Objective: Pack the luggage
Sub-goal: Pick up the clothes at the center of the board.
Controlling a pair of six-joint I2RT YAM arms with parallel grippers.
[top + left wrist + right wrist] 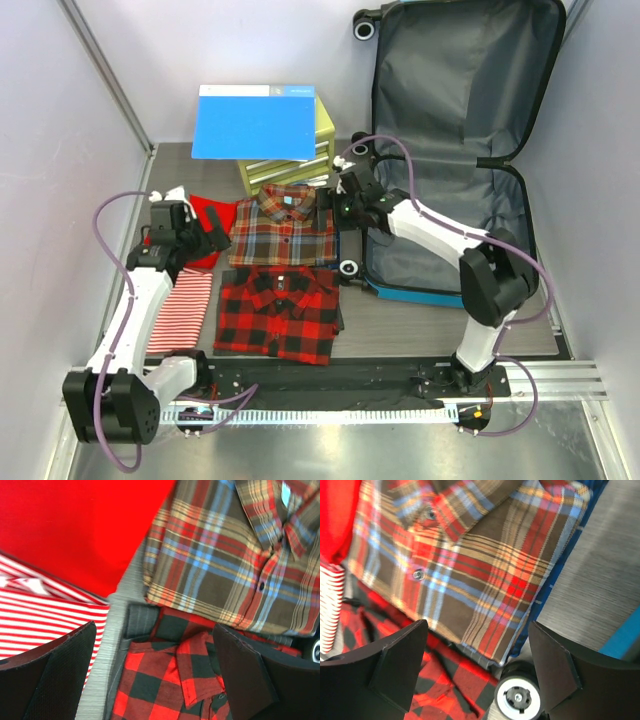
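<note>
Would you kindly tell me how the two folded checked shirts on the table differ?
The brown shirt has fine blue, red and cream lines; the red-and-black shirt has bold, large checks. The brown shirt lies farther back, the red-and-black shirt in front of it. Both are folded flat, collars showing.
</note>
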